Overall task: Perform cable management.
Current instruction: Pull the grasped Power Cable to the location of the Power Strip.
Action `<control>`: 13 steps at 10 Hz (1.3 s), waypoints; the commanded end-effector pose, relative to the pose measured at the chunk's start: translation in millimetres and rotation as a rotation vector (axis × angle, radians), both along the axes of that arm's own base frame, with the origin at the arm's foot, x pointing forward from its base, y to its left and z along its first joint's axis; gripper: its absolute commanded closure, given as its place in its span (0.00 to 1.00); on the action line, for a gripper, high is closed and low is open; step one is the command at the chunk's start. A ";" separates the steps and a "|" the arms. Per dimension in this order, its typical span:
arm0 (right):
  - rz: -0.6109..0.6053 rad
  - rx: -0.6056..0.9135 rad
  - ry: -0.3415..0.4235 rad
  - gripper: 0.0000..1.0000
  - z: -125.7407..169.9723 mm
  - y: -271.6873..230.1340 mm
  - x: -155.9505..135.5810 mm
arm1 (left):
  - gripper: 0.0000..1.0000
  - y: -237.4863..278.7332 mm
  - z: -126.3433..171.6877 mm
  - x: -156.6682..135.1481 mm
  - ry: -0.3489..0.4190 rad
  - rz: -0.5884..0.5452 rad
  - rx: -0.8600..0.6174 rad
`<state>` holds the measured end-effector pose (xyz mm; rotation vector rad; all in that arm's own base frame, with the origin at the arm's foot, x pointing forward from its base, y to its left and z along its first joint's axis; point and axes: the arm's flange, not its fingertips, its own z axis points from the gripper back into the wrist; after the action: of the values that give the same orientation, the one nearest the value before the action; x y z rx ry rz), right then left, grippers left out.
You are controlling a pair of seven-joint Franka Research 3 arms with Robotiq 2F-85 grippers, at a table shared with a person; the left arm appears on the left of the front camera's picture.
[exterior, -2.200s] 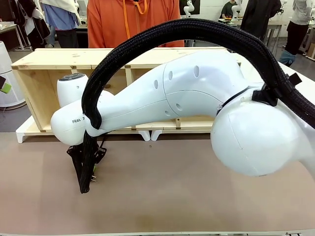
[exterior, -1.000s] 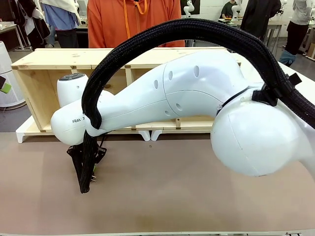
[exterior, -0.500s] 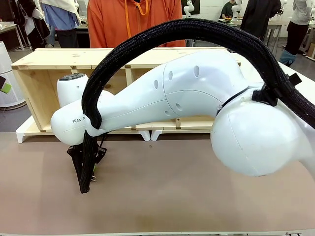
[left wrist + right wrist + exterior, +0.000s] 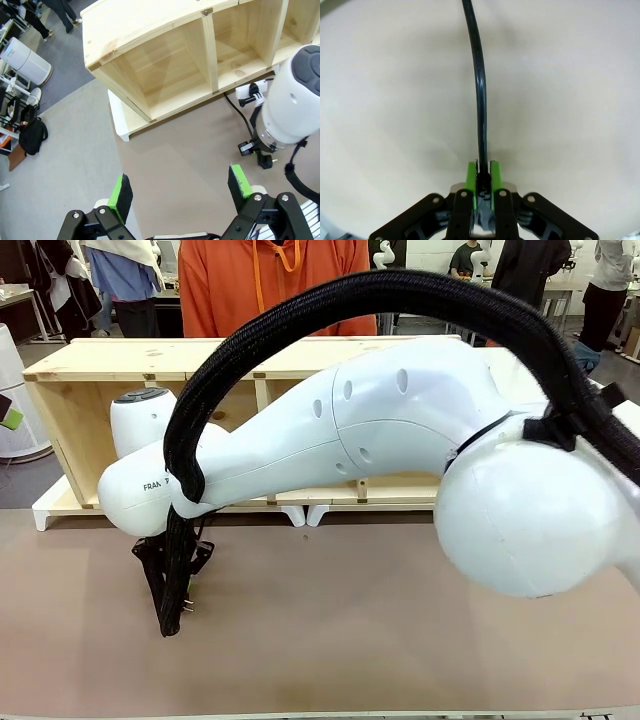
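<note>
1. Right wrist view: the right gripper (image 4: 482,170) is clamped tight on the cable (image 4: 479,90), which runs straight away over the table (image 4: 570,100).
2. Left gripper (image 4: 180,186) hangs wide open, holding nothing, above the table.

the right arm (image 4: 400,430) is glossy white, with fat rounded joints, small oval dimples and dark "fran" lettering. a thick black braided hose (image 4: 400,287) runs over it, strapped on. left pincer (image 4: 179,185) and right pincer (image 4: 483,172) are black with green pads (image 4: 239,181). the person's hoodie (image 4: 220,285) is orange.
</note>
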<state>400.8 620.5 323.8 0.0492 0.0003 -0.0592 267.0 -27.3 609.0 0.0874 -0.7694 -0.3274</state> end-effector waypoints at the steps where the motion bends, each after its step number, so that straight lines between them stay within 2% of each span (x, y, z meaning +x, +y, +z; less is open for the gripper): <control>1: -0.010 -0.035 -0.048 0.86 17.5 -35.5 -33.5 | 0.00 0.4 0.3 0.2 -0.001 0.002 0.002; 6: -0.027 -0.076 -0.040 0.86 32.1 -118.9 -88.7 | 0.00 0.4 0.3 0.2 -0.001 0.002 0.002; 10: -0.128 -0.043 -0.079 0.86 39.2 -175.3 -128.4 | 0.00 0.4 0.3 0.2 -0.001 0.002 0.002; 13: -0.205 0.004 -0.108 0.86 37.4 -194.5 -146.4 | 0.00 0.4 0.3 0.2 -0.001 0.002 0.002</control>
<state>262.6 432.2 364.1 0.0135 -0.1106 -0.2099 267.0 -27.1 609.0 0.0869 -0.7695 -0.3269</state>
